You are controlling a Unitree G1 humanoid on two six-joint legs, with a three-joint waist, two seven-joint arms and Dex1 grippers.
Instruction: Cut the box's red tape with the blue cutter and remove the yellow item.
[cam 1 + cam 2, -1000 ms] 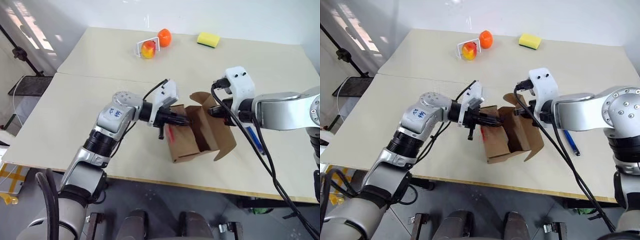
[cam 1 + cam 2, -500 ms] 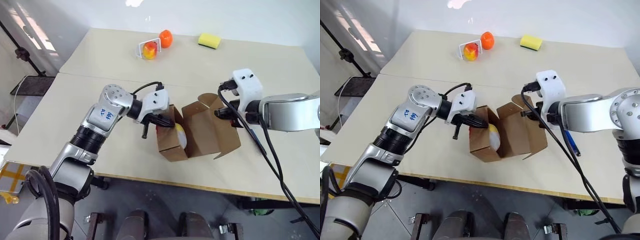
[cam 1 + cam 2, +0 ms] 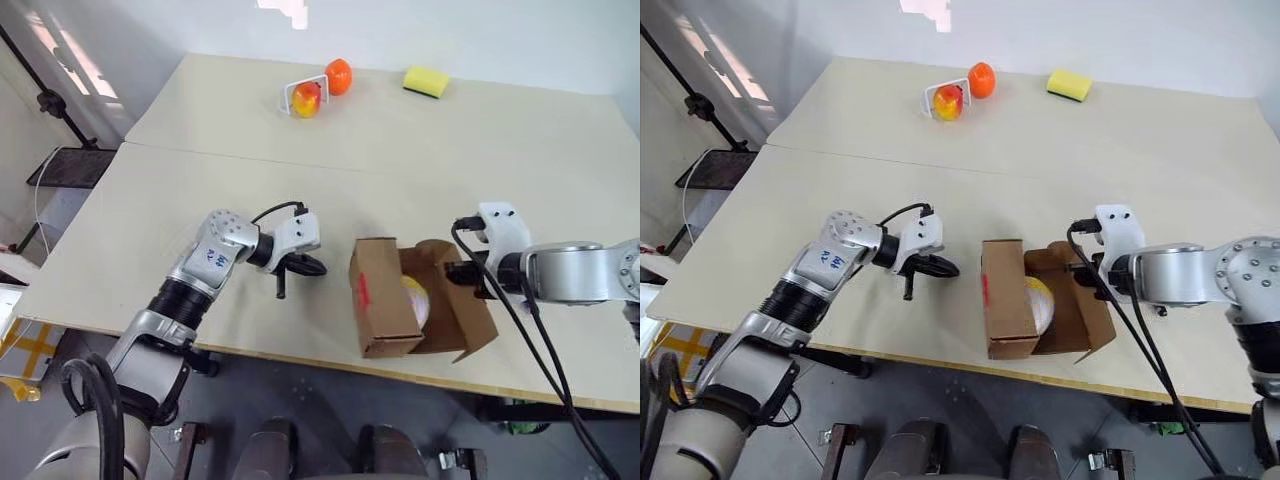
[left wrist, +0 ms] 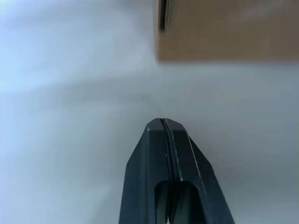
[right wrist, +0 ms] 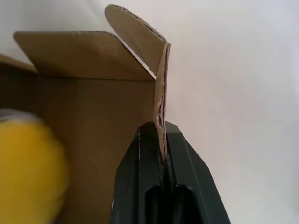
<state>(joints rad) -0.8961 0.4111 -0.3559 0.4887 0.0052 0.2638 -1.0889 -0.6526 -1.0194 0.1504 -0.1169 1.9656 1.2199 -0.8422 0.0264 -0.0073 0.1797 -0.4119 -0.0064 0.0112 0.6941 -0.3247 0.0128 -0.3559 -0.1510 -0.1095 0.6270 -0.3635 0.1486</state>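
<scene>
Yellow item: the yellow item [image 3: 1039,304] lies inside the open box [image 3: 1007,315], showing at its mouth and leaning on the inner wall beside the red-marked panel.
Box: lies on its side near the counter's [image 3: 840,190] front edge, flaps spread; the red tape [image 3: 986,289] shows as a small patch on the panel facing the left arm.
Right end effector: the right end effector [image 5: 162,148] has its fingers pressed together on the edge of a box flap, as the right wrist view shows; it pins the carton from the side away from the tape.
Left end effector: the left end effector [image 3: 308,266] is closed with nothing between its fingers, resting low over the bare counter, apart from the box.
Step in hand: judged to be closing the box with the yellow item inside, since the flaps still stand open.
Doing it well: keep the flap pinched so the box cannot slide; open the left fingers before reaching the box, and close on the cardboard, not on the item.
Risk: the round item may roll out if nudged.
Other things: a yellow sponge [image 3: 1069,84], an orange fruit [image 3: 982,79] and a red-and-yellow fruit [image 3: 948,101] sit at the far edge.
Writing: small blue marks on the left forearm, not legible; none on the box.
</scene>
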